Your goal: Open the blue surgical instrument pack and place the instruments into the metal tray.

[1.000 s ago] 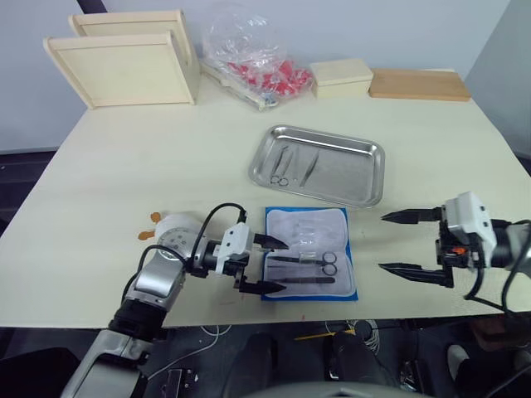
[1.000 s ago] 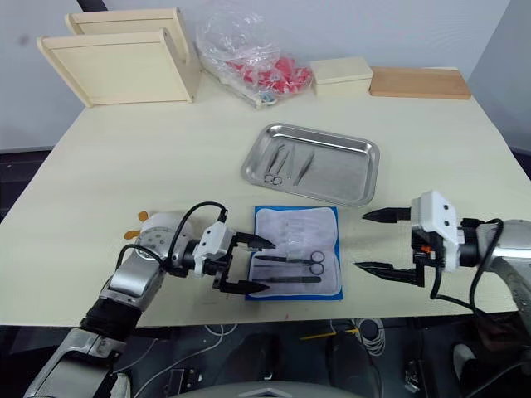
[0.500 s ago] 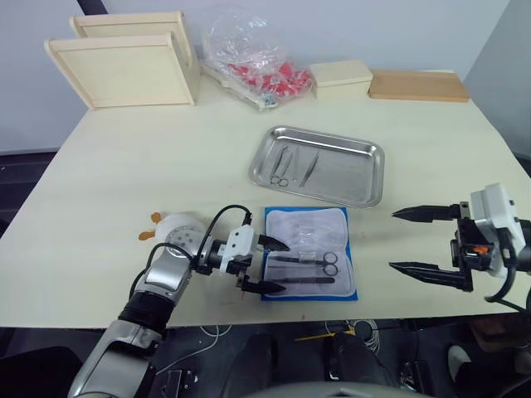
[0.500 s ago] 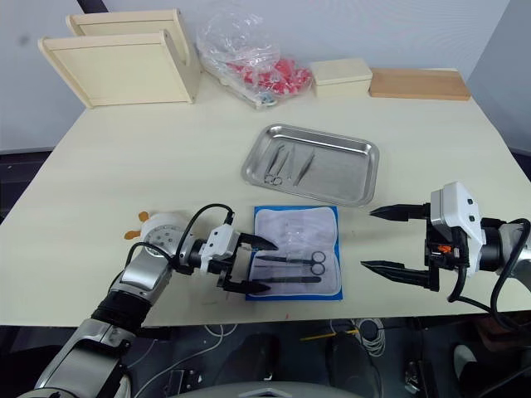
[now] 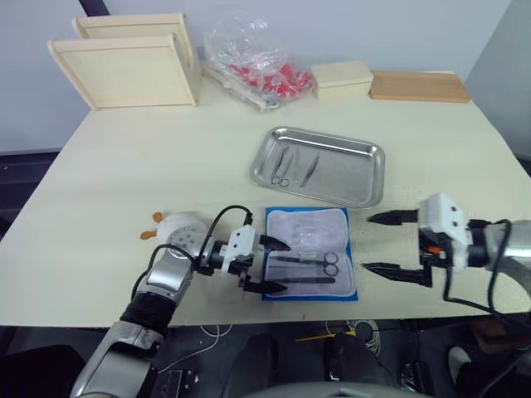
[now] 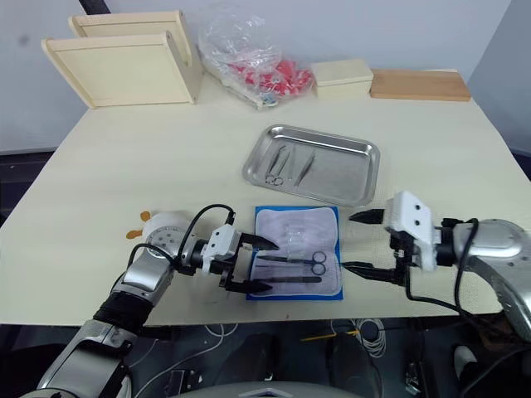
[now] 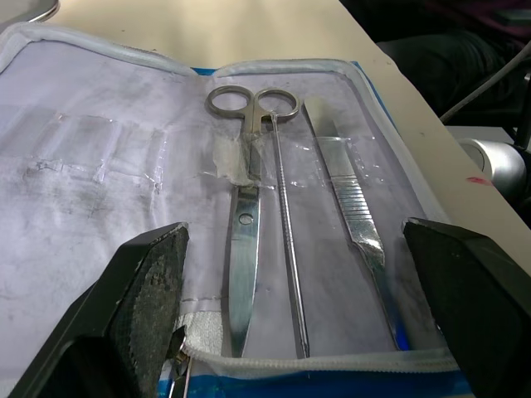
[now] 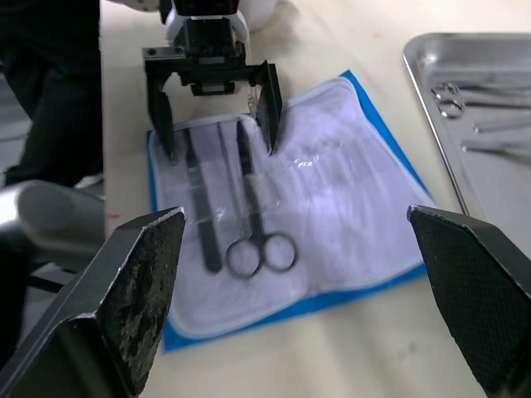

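3 instruments (image 7: 274,240) lie side by side in the blue surgical instrument pack (image 5: 310,253), which we see unfolded flat near the front edge of the bench (image 5: 124,182), its whitish pocketed panel facing up: a pair of ring-handled scissors (image 7: 245,207), a thin probe (image 7: 286,249) and a flat-handled tool (image 7: 348,203). Our left gripper (image 5: 270,265) sits at the pack's left edge, its fingers (image 7: 124,315) spread wide on either side of those tools and gripping nothing. Our right gripper (image 5: 383,245) hovers just beside the pack's right edge, fingers (image 8: 133,282) also parted and empty. Just behind the pack sits the metal tray (image 5: 365,166), with a few thin tools (image 5: 294,166) in its left part. Farther back, 2 pale wooden trays (image 5: 124,62) lean at the bench's far left, beside a clear bag of red items (image 5: 257,62).
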You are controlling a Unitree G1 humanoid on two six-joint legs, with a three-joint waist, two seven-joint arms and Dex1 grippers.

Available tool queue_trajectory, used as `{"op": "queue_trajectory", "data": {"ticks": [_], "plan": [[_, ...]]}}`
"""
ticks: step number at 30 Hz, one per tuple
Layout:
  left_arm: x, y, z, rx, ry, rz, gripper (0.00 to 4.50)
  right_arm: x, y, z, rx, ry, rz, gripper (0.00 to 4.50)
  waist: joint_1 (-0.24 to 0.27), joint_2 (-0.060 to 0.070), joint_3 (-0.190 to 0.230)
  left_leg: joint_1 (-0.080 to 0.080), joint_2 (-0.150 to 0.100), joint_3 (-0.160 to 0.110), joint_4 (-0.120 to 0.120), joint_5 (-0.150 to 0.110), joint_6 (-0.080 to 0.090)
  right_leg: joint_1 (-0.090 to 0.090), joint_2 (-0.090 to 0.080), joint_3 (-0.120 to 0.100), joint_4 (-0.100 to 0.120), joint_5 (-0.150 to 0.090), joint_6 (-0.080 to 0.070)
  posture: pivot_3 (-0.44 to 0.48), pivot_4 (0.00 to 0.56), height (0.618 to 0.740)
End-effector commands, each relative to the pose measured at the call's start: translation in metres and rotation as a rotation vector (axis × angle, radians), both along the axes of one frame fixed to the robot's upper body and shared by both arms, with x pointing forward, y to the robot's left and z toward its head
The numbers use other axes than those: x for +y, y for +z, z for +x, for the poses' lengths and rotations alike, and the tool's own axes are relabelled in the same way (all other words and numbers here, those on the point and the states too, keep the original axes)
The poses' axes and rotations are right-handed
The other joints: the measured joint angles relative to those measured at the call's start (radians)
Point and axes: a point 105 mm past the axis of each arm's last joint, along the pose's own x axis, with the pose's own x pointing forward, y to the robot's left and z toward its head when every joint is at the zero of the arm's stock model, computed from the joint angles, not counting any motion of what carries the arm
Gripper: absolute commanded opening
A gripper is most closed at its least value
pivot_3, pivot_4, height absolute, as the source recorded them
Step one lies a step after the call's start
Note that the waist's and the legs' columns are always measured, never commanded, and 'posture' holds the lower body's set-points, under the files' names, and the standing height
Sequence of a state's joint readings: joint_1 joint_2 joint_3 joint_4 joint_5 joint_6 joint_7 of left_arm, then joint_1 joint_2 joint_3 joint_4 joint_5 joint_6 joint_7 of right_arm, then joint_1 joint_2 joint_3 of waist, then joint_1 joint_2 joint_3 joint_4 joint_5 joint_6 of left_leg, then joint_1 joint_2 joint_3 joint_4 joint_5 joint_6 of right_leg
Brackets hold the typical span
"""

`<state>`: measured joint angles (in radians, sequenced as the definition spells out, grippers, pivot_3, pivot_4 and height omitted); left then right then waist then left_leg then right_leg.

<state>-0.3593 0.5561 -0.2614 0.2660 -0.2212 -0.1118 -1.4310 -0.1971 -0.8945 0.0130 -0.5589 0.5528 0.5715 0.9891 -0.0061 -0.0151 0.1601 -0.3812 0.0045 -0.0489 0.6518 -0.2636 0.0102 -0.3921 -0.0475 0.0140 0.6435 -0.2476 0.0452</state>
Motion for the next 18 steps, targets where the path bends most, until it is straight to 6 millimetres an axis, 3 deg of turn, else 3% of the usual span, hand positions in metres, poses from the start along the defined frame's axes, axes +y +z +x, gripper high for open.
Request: {"op": "queue_trajectory", "data": {"ticks": [1, 10, 18], "plan": [[0.001, -0.025, -0.008, 0.081, 0.006, 0.075, 4.36, 0.011, -0.008, 0.013, -0.048, -0.022, -0.054, 4.5, 0.002, 0.0, 0.0, 0.0, 0.0, 0.0, 0.0, 0.0, 0.0, 0.0, 0.0, 0.0, 0.0, 0.0, 0.0, 0.0, 0.15, 0.74], [0.0, -0.024, -0.008, 0.085, -0.004, 0.09, 4.36, 0.04, -0.029, 0.034, -0.024, -0.048, -0.101, 4.5, 0.002, 0.002, -0.003, 0.0, -0.001, -0.001, 0.0, 0.0, 0.0, 0.0, 0.0, 0.0, 0.001, 0.0, 0.0, 0.0, 0.15, 0.74], [-0.002, -0.022, -0.011, 0.093, -0.009, 0.09, 4.36, 0.051, -0.043, 0.04, -0.021, -0.029, -0.114, 4.5, 0.004, 0.002, -0.004, 0.0, -0.002, -0.001, 0.001, 0.0, 0.0, 0.0, 0.0, -0.001, 0.001, 0.0, 0.0, 0.0, 0.15, 0.74]]}}
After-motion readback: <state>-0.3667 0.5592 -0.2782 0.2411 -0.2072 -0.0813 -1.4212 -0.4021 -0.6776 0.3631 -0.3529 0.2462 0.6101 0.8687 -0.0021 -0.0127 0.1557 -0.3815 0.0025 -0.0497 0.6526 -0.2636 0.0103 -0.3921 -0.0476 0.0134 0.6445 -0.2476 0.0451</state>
